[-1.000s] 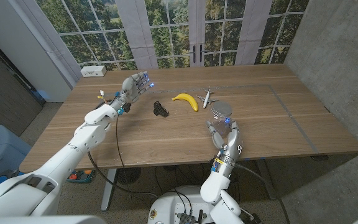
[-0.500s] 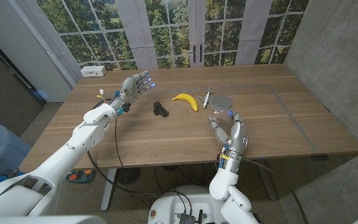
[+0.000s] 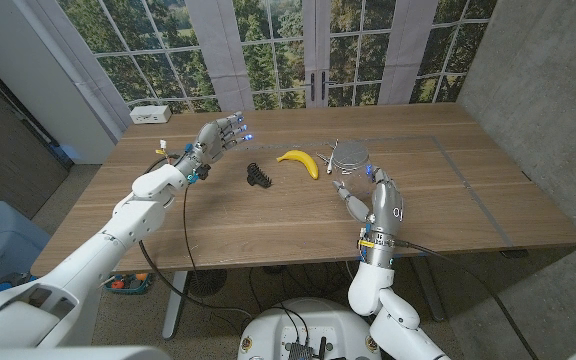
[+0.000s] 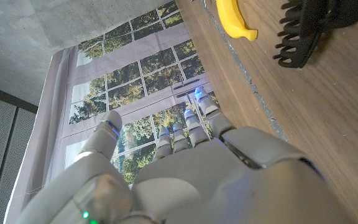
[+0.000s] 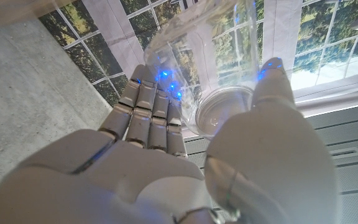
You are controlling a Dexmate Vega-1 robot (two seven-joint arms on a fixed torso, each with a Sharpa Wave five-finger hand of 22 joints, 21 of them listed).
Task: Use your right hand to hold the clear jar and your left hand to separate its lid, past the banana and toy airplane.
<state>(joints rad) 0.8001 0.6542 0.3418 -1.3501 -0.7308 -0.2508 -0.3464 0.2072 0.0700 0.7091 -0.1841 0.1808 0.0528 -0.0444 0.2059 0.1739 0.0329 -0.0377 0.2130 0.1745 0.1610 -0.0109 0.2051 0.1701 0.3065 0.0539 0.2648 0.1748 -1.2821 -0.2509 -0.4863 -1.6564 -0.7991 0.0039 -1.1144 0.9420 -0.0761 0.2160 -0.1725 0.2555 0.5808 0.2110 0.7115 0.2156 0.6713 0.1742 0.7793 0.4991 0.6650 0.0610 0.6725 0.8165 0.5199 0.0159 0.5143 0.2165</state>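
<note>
My right hand (image 3: 376,208) grips the clear jar (image 3: 352,176) by its lower part and holds it above the table, just right of the banana (image 3: 299,161). The grey lid (image 3: 349,153) is on the jar and faces up and toward me. In the right wrist view the fingers (image 5: 148,106) and thumb wrap the jar (image 5: 219,68) at its base. The toy airplane (image 3: 332,148) lies partly hidden behind the jar. My left hand (image 3: 219,137) hovers open over the table's far left, fingers spread, well apart from the jar. The left hand (image 4: 197,174) shows in the left wrist view with the banana (image 4: 234,17) beyond it.
A black hair clip (image 3: 259,176) lies left of the banana, also seen as the clip (image 4: 316,28) from the left wrist. A white box (image 3: 150,114) sits at the table's far left corner. A concrete wall stands to the right.
My right hand has raised the jar beside the banana and airplane. The left hand has stayed in place.
</note>
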